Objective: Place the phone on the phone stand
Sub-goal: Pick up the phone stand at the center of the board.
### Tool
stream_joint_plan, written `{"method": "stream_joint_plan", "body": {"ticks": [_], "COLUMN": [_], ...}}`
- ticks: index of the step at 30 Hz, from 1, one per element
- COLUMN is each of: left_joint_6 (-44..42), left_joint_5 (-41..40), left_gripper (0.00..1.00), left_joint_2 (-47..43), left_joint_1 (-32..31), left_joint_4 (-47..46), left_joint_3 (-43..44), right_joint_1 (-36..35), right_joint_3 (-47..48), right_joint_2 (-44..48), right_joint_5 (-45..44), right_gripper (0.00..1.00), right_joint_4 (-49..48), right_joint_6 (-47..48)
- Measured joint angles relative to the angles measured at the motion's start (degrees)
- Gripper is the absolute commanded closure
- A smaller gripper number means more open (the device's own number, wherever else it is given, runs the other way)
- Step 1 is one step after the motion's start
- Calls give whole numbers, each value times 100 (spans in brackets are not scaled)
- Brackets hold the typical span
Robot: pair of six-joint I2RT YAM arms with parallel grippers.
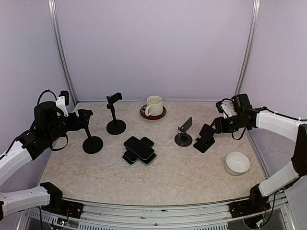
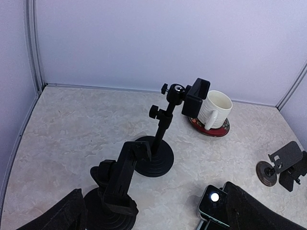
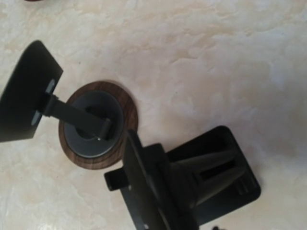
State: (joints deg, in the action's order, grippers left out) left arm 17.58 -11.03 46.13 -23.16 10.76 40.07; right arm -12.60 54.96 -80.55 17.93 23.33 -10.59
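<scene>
Phone not yet lifted; stands all sitting bare.
The phone (image 1: pixel 139 147) is lying topmost on a crossed pile (image 1: pixel 128 158) of dark, glossy handsets at mid-table (image 1: pixel 192 182), no tool touching it, so in my judgement pickup and seating are both outstanding. The left tool (image 1: pixel 84 116) is hovering at the pile's 9 o'clock beside a tall clamp stand (image 1: pixel 92 143), fingers (image 2: pixel 259 213) spread wide, gripping nothing. The right tool (image 1: pixel 216 125) is hanging by the folding phone stand (image 1: pixel 205 140) at 3 o'clock (its camera is showing no fingers), so I cannot tell its grip.
</scene>
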Motion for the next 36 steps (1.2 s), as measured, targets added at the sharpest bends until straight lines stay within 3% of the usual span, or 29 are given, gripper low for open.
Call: {"method": "stream_joint_plan", "body": {"ticks": [4,10,15,28,36], "left_joint_6": [15,22,22,24,26], "left_joint_5": [39,105,160,177,179], "left_gripper": [1,1,1,1,1], "left_joint_2": [11,42,42,42,39], "left_joint_1": [33,74,85,103,122], "left_joint_4": [-4,-7,-9,-9,-9], "left_joint_3": [-7,-24,-24,-24,-26], "right_joint_1": [0,0,0,0,0], "right_joint_3": [-72,-177,-210,-229,-229], "right_joint_2": [-35,-120,-155,-164,-157], "right_joint_5": [94,240,291,437,551], "right_gripper": [52,64,69,100,100], "right_joint_4": [-96,-240,-369,-483,-503], "right_joint_6": [48,103,122,162,142]}}
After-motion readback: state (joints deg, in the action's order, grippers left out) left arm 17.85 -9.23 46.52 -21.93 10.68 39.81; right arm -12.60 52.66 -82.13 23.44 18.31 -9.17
